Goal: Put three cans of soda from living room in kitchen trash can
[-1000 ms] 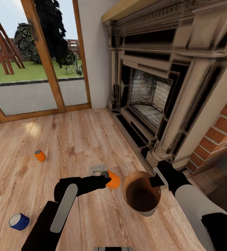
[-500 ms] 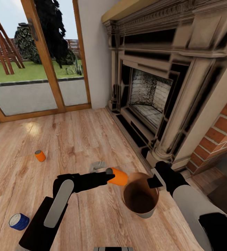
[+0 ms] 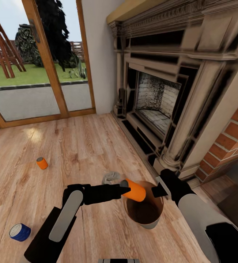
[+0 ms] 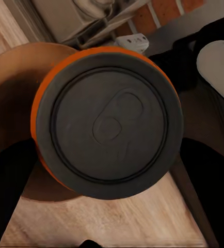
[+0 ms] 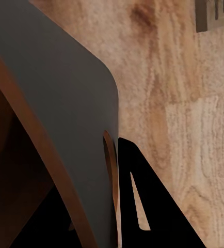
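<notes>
My left gripper is shut on a bright orange can of soda, held on its side over the far-left rim of the tash can. In the left wrist view the can's grey top faces the camera, with the bin's copper-brown inside behind it. My right gripper is shut on the bin's far-right rim; up close its fingers pinch the bin wall. A second orange can stands on the floor at the left. The dark blue can lies near my left arm.
The ornate stone fireplace and red brick wall stand close on the right. Wood-framed glass doors close the far left. Light wood floor stretches between them. A small grey object lies on the floor behind the held can.
My left gripper carried the orange can to the right, from beside the bin to over its opening. The bin and my right gripper shifted slightly left.
</notes>
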`<state>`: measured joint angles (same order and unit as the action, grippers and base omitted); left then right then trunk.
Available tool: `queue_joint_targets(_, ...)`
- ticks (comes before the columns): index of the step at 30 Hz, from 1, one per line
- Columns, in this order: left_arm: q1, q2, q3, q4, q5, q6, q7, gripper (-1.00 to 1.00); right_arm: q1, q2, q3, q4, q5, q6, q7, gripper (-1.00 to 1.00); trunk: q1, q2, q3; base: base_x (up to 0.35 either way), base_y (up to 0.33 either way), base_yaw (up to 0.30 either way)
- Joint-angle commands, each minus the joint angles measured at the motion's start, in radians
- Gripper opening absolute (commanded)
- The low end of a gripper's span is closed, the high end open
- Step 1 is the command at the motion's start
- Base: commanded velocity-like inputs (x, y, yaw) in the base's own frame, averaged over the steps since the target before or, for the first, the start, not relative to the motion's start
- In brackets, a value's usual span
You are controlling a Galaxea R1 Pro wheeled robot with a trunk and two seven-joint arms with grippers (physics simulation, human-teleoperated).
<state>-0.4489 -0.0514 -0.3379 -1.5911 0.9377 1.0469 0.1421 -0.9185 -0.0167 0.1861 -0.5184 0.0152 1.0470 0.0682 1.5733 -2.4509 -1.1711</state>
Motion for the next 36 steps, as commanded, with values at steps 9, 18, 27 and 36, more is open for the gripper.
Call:
queue_joint_targets(9,0.007,0.001,-0.049,0.001,-0.002,0.000,0.001,-1.00,0.000,0.020,0.004,0.000,-0.009,0.000,0.004,-1.00,0.000,0.000,0.000,0.000,0.000,0.000)
queue_joint_targets(18,0.009,0.002,-0.053,0.001,-0.002,0.000,0.002,1.00,0.000,0.023,0.004,0.000,-0.009,0.000,0.004,-1.00,0.000,0.000,0.000,0.000,0.000,0.000)
queue_joint_targets(27,0.008,0.002,-0.052,0.002,-0.002,0.000,0.003,1.00,0.000,0.022,0.004,0.000,-0.010,0.000,0.004,-1.00,0.000,0.000,0.000,0.000,0.000,0.000)
queue_joint_targets(36,0.002,0.071,-0.041,0.000,-0.003,0.000,0.004,1.00,0.000,0.021,0.004,0.000,-0.010,0.000,0.004,-1.00,0.000,0.000,0.000,0.000,0.000,0.000)
